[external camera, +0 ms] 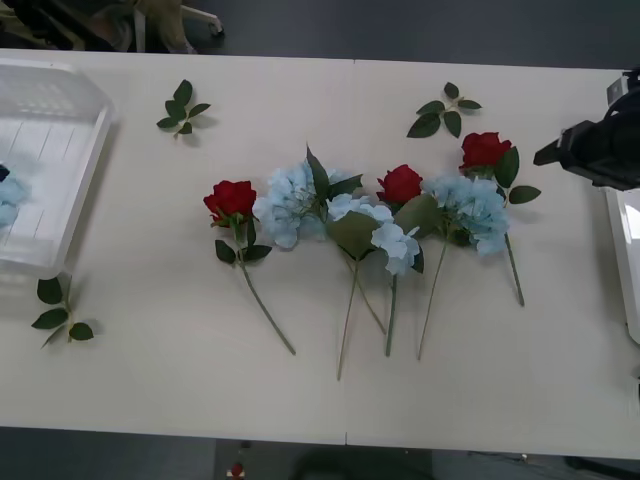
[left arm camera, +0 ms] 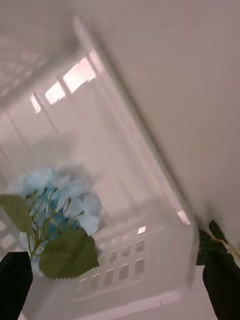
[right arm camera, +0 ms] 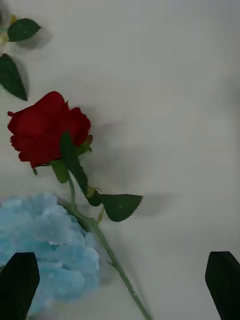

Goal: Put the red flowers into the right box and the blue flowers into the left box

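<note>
Lying on pale table (external camera: 150, 380) w/ dark floor behind: red flowers (external camera: 400, 184), blue flowers (external camera: 292, 203); both jaws released.

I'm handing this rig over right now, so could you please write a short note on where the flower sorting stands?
Right hand: open, empty, above the rightmost of the red flowers at the table's right side.
Left hand: open, over the left box.
Done: one blue hydrangea lies in the left box.
Left: three red flowers for the right box, and the blue flowers in the row at the table's middle for the left box.
</note>
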Tool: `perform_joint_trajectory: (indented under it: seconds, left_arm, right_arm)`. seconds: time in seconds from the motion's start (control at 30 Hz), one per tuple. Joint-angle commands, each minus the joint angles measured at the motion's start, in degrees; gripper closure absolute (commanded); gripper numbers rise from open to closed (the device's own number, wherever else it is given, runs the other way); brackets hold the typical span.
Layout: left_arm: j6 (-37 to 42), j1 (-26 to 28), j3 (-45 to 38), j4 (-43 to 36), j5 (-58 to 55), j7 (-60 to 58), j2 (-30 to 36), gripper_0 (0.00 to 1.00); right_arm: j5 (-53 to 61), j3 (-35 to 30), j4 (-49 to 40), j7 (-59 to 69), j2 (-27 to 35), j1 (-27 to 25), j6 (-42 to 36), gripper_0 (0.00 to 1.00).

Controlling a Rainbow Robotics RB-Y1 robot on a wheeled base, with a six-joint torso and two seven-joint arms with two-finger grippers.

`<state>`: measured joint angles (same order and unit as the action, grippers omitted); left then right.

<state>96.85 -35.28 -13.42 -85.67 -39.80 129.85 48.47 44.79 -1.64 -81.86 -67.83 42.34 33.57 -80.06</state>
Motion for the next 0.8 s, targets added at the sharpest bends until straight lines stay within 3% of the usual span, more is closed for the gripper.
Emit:
perform_joint_trajectory:
  seconds: [0.03,0.43,0.57,0.8]
  left_arm:
    - [3.79,-1.11,1.91,-9.52,-0.46,-10.05,-4.79,0.00]
    - [4.32,-0.76,13.34,-11.37,8.51,-43.10,-22.11,0.00]
    - [-1.75,1.53,19.58,-11.37,12.46,-53.29,-24.74,0.00]
    - [-16.25,5.83,28.37,-9.70,14.05,-66.21,-25.10,0.00]
  right_arm:
    - [-1.37,3.05,1.53,6.13,-0.94,4.93,2.98,0.02]
    - [-3.92,18.69,24.38,3.85,-3.84,16.71,15.90,0.02]
    - [-4.09,23.70,30.45,2.62,-5.95,18.90,20.47,0.02]
    - [-2.95,26.69,30.36,-0.81,-7.71,18.82,20.82,0.02]
